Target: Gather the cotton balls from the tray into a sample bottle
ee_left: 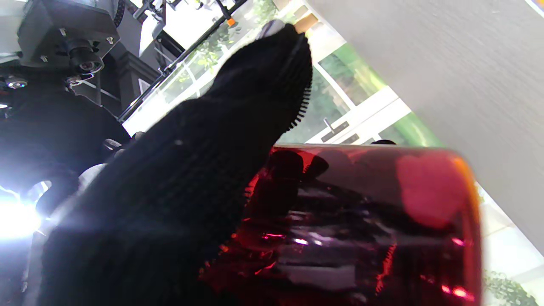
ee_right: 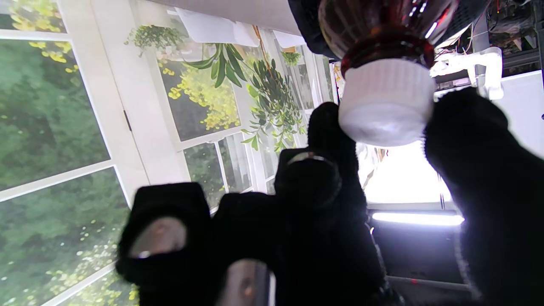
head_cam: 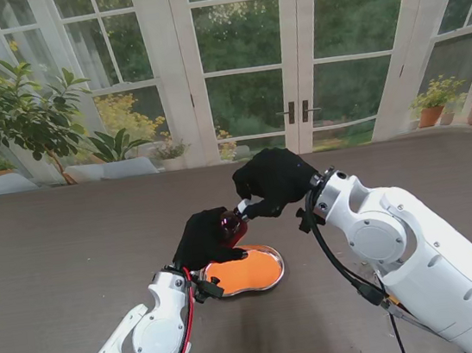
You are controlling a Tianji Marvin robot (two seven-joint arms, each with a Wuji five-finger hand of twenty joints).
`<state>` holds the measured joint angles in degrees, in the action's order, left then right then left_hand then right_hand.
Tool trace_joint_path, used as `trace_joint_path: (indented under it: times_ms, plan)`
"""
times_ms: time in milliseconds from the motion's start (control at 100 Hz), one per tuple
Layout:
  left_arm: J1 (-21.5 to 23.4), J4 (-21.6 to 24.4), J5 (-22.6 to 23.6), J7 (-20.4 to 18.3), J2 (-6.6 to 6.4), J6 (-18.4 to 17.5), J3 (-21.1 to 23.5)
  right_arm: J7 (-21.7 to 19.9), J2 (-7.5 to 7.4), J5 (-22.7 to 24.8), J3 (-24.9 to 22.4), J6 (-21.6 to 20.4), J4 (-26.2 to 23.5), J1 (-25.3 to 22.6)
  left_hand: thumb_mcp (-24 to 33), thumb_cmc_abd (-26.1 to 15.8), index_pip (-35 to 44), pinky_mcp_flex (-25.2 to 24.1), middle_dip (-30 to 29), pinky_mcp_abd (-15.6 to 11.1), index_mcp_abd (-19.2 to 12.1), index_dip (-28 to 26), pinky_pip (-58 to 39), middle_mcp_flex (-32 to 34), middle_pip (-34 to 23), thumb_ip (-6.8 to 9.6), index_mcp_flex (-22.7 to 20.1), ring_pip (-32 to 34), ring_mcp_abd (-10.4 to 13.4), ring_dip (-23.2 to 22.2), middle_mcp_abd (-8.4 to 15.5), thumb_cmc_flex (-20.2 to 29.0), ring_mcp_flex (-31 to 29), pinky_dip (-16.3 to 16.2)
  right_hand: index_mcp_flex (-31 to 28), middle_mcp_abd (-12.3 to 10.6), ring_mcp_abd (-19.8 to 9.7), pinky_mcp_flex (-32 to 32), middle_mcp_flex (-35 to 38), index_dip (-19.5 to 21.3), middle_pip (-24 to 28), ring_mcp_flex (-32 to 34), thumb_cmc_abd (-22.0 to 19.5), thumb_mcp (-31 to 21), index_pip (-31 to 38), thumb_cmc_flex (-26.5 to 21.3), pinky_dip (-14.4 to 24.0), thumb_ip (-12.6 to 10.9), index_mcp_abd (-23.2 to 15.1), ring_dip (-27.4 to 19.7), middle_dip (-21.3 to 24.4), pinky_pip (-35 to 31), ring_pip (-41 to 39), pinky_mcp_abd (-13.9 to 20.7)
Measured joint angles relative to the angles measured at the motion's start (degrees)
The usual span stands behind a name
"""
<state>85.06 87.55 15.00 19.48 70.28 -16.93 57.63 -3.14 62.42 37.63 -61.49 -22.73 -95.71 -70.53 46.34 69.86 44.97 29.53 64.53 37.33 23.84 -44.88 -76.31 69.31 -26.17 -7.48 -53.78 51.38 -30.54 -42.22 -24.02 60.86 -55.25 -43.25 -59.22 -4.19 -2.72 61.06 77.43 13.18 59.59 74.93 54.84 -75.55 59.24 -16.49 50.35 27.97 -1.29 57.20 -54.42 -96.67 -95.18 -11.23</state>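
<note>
Your black-gloved left hand (head_cam: 208, 239) grips the dark red translucent sample bottle (head_cam: 231, 224); your right hand (head_cam: 273, 182) pinches its white ribbed cap (ee_right: 386, 103), seemingly over the orange-lined metal tray (head_cam: 267, 279).

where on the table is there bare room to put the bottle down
Bare table lies left of the tray, and more lies beyond both hands toward the windows. The middle is crowded: left hand, bottle and right hand meet just beyond the tray.
</note>
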Motion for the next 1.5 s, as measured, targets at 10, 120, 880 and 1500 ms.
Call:
trace_joint_path:
  times_ms: [10, 120, 880, 1500]
  plan:
    - [0.00, 0.01, 0.00, -0.02, 0.00, 0.01, 0.00, 0.00, 0.00, -0.02, -0.03, -0.04, -0.01, -0.02, 0.00, 0.00, 0.01, 0.00, 0.00, 0.00, -0.02, 0.00, 0.00, 0.00, 0.00, 0.00, -0.01, 0.00, 0.00, 0.00, 0.02, 0.00, 0.00, 0.00, 0.00, 0.00, 0.00, 0.00, 0.00, 0.00, 0.00, 0.00, 0.00, 0.00, 0.00, 0.00, 0.00, 0.00, 0.00, 0.00, 0.00, 0.00, 0.00, 0.00]
    - [0.04, 0.29, -0.07, -0.33, -0.05, 0.23, 0.04, 0.13, 0.00, -0.10, -0.36, -0.61, -0.16, -0.32, 0.00, 0.02, 0.22, 0.00, 0.00, 0.00, -0.19, -0.02, 0.09, 0.02, 0.00, 0.00, -0.06, 0.00, 0.00, 0.00, 0.10, 0.00, 0.00, 0.00, 0.01, 0.01, 0.00, -0.02, 0.00, 0.25, -0.03, 0.00, 0.00, 0.00, 0.00, 0.00, 0.00, -0.01, 0.01, 0.00, 0.00, 0.00, 0.00, 0.00]
    - [0.33, 0.89, -0.54, -1.77, -0.38, 1.50, 0.12, 3.44, -0.52, 10.06, -0.41, -3.34, -1.36, -0.55, 0.00, 0.04, 0.53, -0.12, -0.02, 0.02, -0.34, -0.02, 0.70, 0.04, -0.05, 0.00, -0.16, -0.01, 0.00, 0.00, 0.17, 0.00, 0.00, 0.00, 0.31, -0.08, -0.17, -0.05, 0.00, 1.45, -0.22, 0.00, -0.01, 0.02, 0.00, 0.14, 0.00, -0.29, 0.01, -0.01, 0.00, 0.00, 0.03, 0.55]
    - [1.01, 1.83, 0.66, -4.11, -1.23, 1.90, 1.00, 1.43, -0.98, 12.21, -0.31, -2.52, -2.61, -0.52, 0.00, 0.04, 0.53, -0.02, -0.14, 0.04, -0.32, 0.00, 0.70, 0.04, -0.10, 0.00, -0.16, -0.01, 0.00, 0.00, 0.17, 0.00, -0.03, 0.00, 0.38, -0.31, -0.43, -0.08, 0.00, 3.05, -0.69, 0.04, -2.89, 0.70, 0.04, 1.36, 0.00, -1.37, -0.23, -0.01, 0.00, 0.00, 0.04, 1.09]
